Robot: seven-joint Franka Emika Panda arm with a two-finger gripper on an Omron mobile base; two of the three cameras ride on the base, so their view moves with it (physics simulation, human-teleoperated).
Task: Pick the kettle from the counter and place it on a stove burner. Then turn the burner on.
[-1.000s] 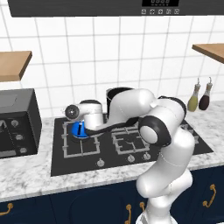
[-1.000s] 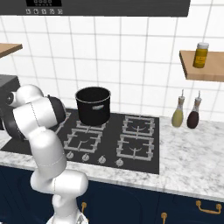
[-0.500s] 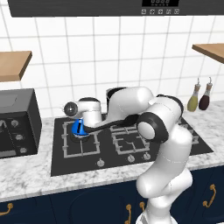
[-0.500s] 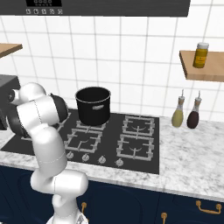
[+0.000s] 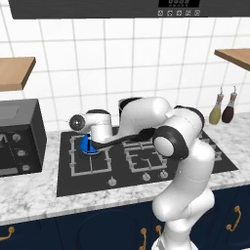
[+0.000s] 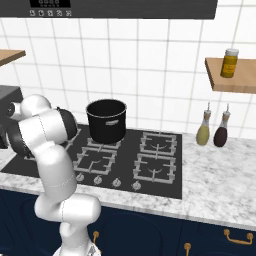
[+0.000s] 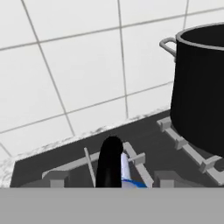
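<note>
Stove [image 5: 146, 163] fills the centre of the left base view, black glass set in the counter [image 5: 44, 205]. Black stockpot [image 6: 106, 120] sits on a rear grate, upper right in the hand view. My hand is over the rear-left burner [image 5: 90, 146], left of centre in the left base view. Kettle [image 5: 88, 144] is there, blue body low at the grate; can't tell if it's resting or just above. In the hand view its black handle [image 7: 109, 162] rises bottom centre, a blue sliver beside it, so it lies directly under my gripper [image 5: 93, 142]. Fingers hidden; can't tell whether the jaws are clamped. Judgement: placement stage, knob [image 5: 112, 181] comes next, lower in frame.
</note>
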